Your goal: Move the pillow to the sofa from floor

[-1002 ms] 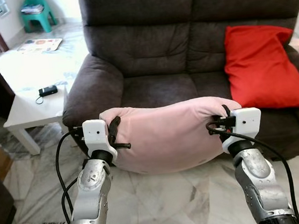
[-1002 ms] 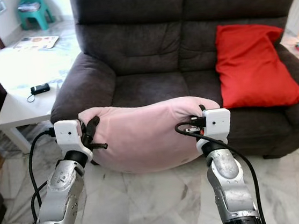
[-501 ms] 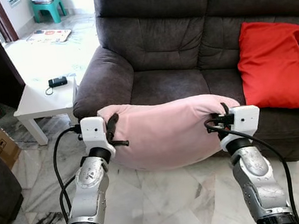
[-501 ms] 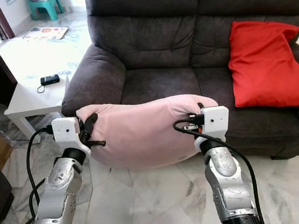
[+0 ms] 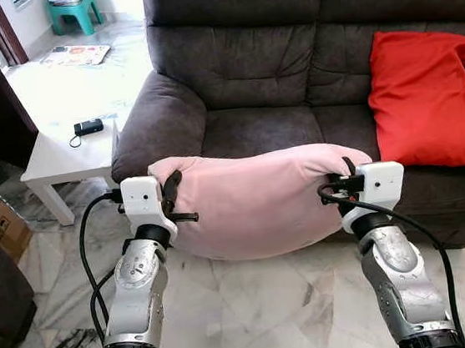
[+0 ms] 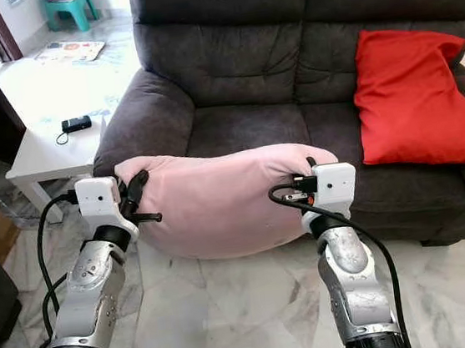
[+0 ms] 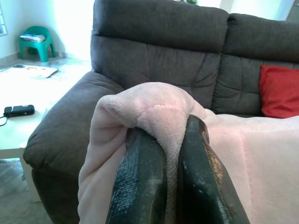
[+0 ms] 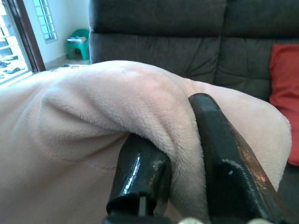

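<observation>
Pink and plush, the pillow (image 5: 262,208) hangs in the air between the robot's 2 arms, clear of the marble floor (image 5: 256,306) and just in front of the sofa (image 5: 287,67), level with the front edge of its seat. It sags in the middle like a soft hammock. The left gripper (image 5: 171,199) pinches one end and the right gripper (image 5: 347,182) pinches the other, each with its 2 black fingers clamped narrowly on a bunched fold of the fleecy cover. In the left wrist view the fingers (image 7: 140,182) are glossy, rounded and nearly touching, with a ridge of pink fabric squeezed up between them; the right wrist view shows the same, one finger (image 8: 219,149) pressing deep into the nap.

Behind the pillow the sofa is dark grey-brown, a velvety 2-seater with tufted back cushions and fat rolled armrests. A red cushion (image 5: 425,97), smooth and slightly creased, leans upright against the sofa's back on the robot's right-hand seat. Beside the left armrest stands a low white side table (image 5: 62,155) with a small black device (image 5: 88,126) and its cord on top. Farther back sits a teal plastic stool (image 5: 70,6).
</observation>
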Controlling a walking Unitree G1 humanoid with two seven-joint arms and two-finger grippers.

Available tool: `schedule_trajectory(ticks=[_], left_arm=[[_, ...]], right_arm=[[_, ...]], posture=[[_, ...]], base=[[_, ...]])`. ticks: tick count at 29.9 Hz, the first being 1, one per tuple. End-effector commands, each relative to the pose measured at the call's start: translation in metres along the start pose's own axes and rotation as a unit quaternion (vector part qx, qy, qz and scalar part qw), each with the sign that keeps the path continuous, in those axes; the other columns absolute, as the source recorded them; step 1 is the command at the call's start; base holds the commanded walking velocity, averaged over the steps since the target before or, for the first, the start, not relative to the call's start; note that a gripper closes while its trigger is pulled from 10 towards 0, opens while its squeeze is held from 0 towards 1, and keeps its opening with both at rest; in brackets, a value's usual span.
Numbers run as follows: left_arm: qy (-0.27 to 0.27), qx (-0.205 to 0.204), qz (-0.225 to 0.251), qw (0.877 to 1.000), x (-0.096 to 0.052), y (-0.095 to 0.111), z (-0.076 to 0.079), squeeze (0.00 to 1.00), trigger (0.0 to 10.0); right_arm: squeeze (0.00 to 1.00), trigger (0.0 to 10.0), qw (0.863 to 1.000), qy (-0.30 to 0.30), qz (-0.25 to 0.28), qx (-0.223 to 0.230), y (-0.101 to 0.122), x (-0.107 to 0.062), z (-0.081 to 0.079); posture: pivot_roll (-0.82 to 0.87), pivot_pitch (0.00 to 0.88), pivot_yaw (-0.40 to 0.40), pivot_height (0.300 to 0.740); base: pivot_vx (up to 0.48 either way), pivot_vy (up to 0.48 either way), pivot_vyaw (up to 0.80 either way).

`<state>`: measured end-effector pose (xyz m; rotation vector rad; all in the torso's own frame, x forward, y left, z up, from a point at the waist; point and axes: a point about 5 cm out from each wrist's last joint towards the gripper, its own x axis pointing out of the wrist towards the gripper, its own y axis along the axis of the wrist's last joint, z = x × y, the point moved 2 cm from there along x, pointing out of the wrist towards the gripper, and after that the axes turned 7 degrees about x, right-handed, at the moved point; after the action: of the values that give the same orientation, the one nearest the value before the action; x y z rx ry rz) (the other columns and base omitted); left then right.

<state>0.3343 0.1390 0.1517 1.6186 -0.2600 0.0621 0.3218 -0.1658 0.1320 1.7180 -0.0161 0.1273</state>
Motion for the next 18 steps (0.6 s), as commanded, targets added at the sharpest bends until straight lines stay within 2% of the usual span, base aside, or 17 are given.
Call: schedule_trajectory(ticks=[1,6,9,18], left_arm=[[0.010,0.005,0.029,1.000,0.0028,0.0156,-0.0053,0.00,10.0],[0.012,0.006,0.030,0.999,0.0032,0.0163,-0.0056,0.00,10.0],[0.013,0.006,0.031,0.999,0.0034,0.0167,-0.0054,0.00,10.0],[0.014,0.007,0.036,0.999,0.0043,0.0197,-0.0051,0.00,10.0]], right_arm=[[0.00,10.0,0.998,0.019,0.066,-0.012,0.0330,0.0060,-0.0069],[0.00,10.0,0.998,0.020,0.066,-0.005,0.0325,0.0064,-0.0078],[0.00,10.0,0.997,0.023,0.066,0.010,0.0326,0.0061,-0.0083],[0.00,10.0,0.997,0.031,0.064,0.004,0.0327,0.0058,-0.0104]], posture=[[-0.03,0.091,-0.050,0.740],[-0.03,0.092,-0.051,0.740],[-0.03,0.091,-0.052,0.740],[-0.03,0.092,-0.052,0.740]], base=[[0.000,0.000,0.80],[0.243,0.000,0.67],[0.264,0.000,0.00],[0.286,0.000,0.00]])
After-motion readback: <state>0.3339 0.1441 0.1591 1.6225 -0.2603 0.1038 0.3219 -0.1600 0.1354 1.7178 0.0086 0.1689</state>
